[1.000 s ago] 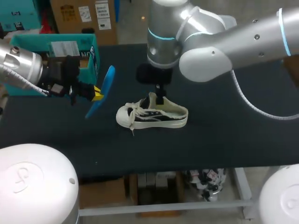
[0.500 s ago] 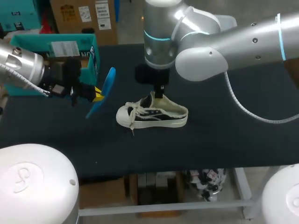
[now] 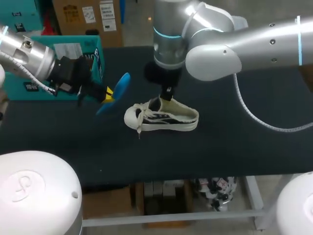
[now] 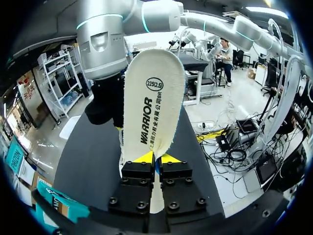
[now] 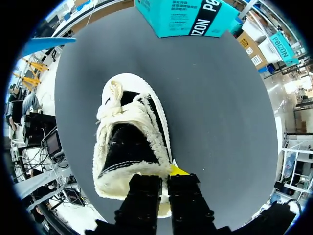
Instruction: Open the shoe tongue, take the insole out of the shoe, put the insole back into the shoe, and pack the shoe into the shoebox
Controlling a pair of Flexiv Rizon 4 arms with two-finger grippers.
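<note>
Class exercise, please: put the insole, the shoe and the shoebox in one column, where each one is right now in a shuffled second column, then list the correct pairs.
Column one:
1. insole
2. shoe
3. shoebox

Column two:
A. at the edge of the table, beyond the shoe's toe
B. on the middle of the table, with the right gripper at its opening
C. up in the air, pinched by the left gripper

Pairs: 1-C, 2-B, 3-A

left gripper [image 3: 108, 93] swung right and a little farther, toward the shoe [image 3: 161, 119], its blue insole [image 3: 116, 90] now nearer the toe, shoe and right gripper [image 3: 167, 97] nudged slightly right
</note>
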